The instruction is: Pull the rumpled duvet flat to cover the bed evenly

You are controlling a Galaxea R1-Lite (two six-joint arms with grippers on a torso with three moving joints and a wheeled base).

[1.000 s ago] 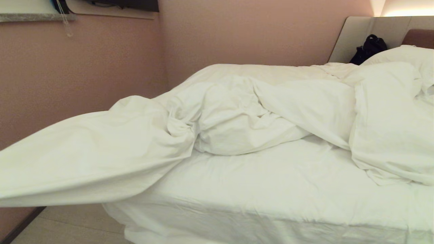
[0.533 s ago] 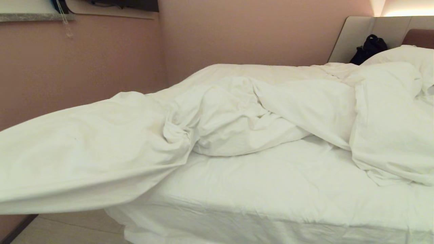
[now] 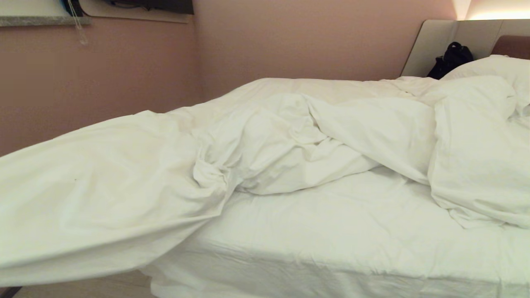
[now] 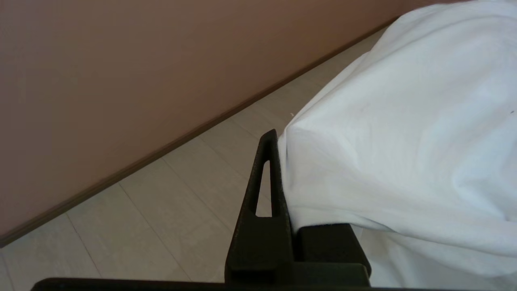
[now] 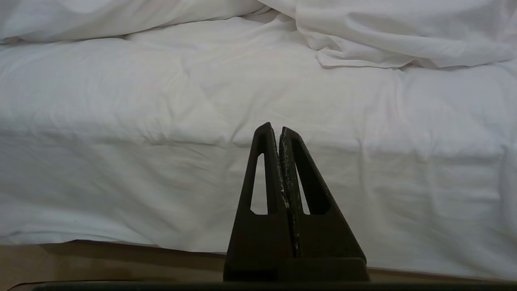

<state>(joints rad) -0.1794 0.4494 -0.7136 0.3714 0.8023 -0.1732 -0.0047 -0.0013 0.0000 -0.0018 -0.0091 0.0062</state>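
The duvet (image 3: 124, 186) lies bunched across the far side of the bed (image 3: 331, 231), one corner drawn out past the foot and pinched in the left gripper (image 4: 278, 161), whose one visible finger (image 4: 264, 182) presses against the cloth draped over the other. It looks soft, puffy and finely creased, light enough to lift yet bulky, so I judge it will sag and drag rather than slide; an edge or corner gives the surest hold. Beyond that gripper the cloth stretches taut to a knotted fold. The right gripper (image 5: 279, 133), its fingers pressed together on nothing, hangs before the smooth fitted sheet (image 5: 242, 101) on the near side.
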